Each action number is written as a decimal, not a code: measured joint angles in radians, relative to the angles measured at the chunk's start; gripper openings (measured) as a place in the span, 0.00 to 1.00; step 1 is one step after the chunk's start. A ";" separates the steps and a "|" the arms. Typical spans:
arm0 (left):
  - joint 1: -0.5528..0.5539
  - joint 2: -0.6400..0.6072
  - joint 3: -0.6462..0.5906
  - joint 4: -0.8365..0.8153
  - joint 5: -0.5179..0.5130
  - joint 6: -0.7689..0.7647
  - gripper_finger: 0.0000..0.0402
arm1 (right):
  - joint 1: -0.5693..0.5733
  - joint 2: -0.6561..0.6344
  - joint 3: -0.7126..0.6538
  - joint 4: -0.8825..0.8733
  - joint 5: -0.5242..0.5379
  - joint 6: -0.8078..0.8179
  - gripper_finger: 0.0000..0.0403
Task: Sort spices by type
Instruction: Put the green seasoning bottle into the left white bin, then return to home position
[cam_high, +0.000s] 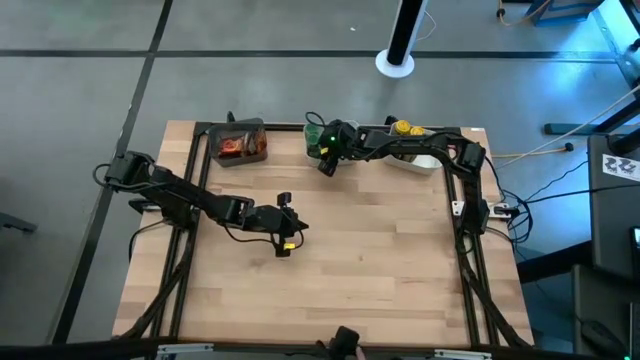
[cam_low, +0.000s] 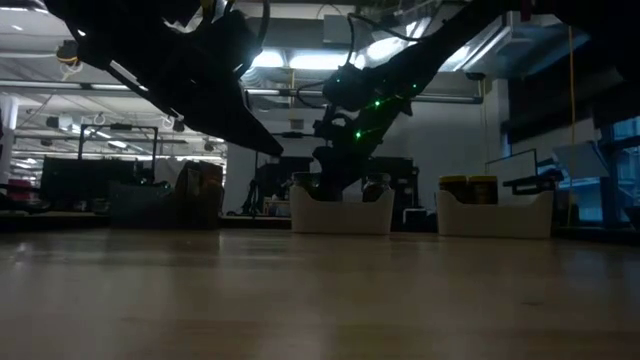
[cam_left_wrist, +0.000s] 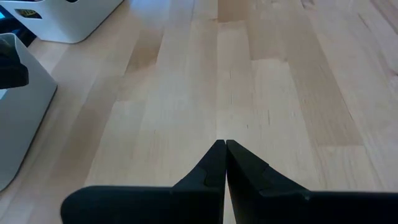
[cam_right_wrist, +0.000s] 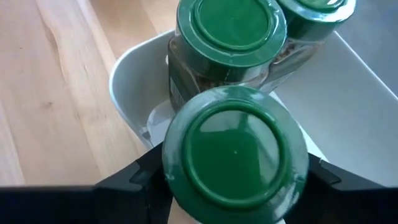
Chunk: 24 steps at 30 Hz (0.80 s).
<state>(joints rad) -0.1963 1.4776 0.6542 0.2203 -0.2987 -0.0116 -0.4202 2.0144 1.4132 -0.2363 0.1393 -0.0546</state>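
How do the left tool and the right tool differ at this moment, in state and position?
The left tool is shut and empty, while the right tool is opening around a green-lidded jar. The left tool sits over bare wood near the table's middle; the right tool is at the white tray holding other green-lidded jars. Both have dark fingers.

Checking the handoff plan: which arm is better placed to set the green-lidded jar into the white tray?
Right. Its gripper is opening around the green-lidded jar in the white tray; the left gripper is shut, mid-table.
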 joint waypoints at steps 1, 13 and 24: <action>0.000 0.000 0.000 0.000 0.000 0.000 0.01 | 0.000 0.000 0.000 0.000 -0.001 0.000 0.56; 0.000 0.000 0.000 0.000 0.000 0.000 0.01 | 0.000 -0.004 -0.001 -0.002 -0.001 -0.011 0.66; 0.000 0.000 0.000 0.001 0.000 0.000 0.01 | 0.013 -0.177 -0.002 -0.117 -0.001 -0.031 0.70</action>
<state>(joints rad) -0.1963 1.4776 0.6544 0.2214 -0.2985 -0.0116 -0.4073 1.8372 1.4117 -0.3529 0.1379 -0.0853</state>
